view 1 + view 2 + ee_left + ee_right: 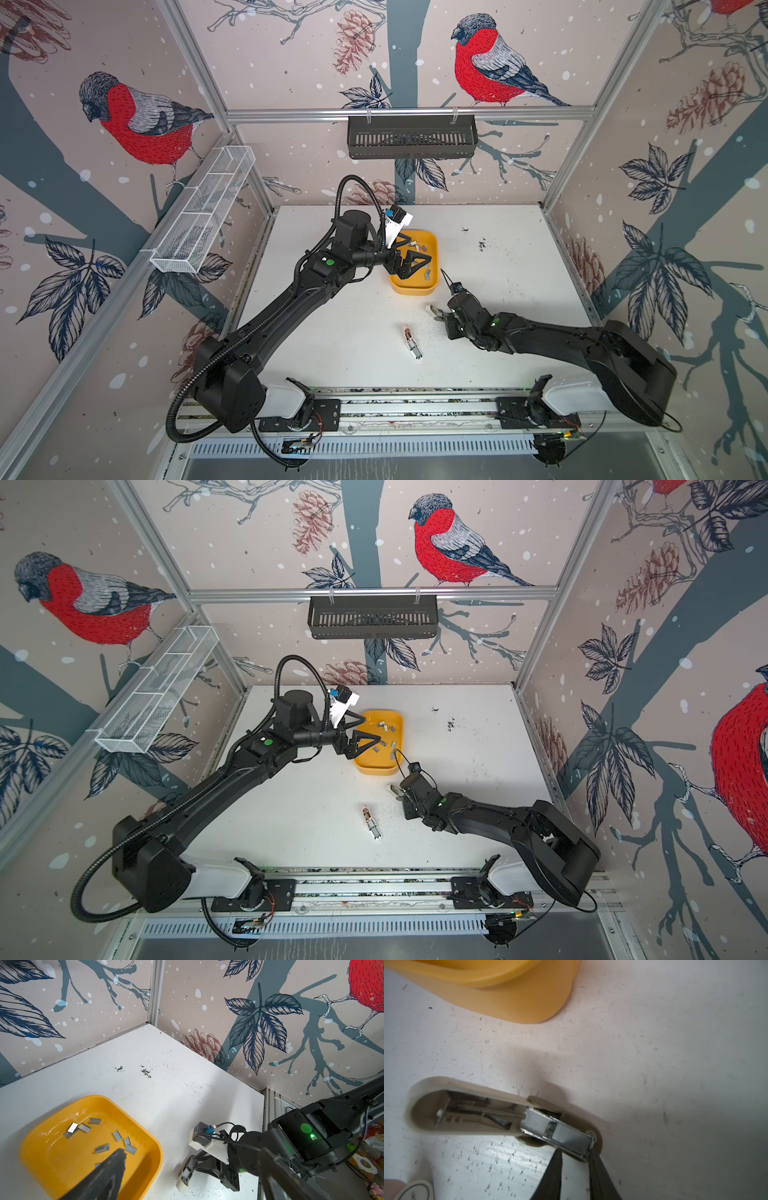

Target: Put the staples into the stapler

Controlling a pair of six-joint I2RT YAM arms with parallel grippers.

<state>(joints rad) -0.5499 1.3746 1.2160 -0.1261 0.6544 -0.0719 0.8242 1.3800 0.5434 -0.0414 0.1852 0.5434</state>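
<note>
Item 1, left gripper (370, 730): I am watching it hang over the yellow tray (91, 1098). Its jaws are standing wide apart and are holding nothing. In the left wrist view one dark finger (112, 1167) is pointing down into the tray.

Item 2, staples (101, 1148): short grey strips are lying loose on the tray floor. They are sitting directly under and just ahead of the left gripper's fingertips, some overlapping, none between the jaws.

Item 3, right gripper (575, 1152): I am reading it as pinched narrow on the cream stapler (471, 1087). Its two black fingers (554, 1167) are pressing either side of the end of the bright metal magazine.

Item 4, cream stapler: it is lying opened up, with the spring and pusher showing inside. Its length is running away from the right gripper's tips across the white table (519, 257). The tray's near corner is sitting just beyond it, not touching.

Item 5, pink and silver stapler (412, 344): it is resting flat on the table, near the right gripper on the side away from the tray, apart from both tools.

Item 6, dark flecks: they are dotting the table around the right gripper's fingers
</note>
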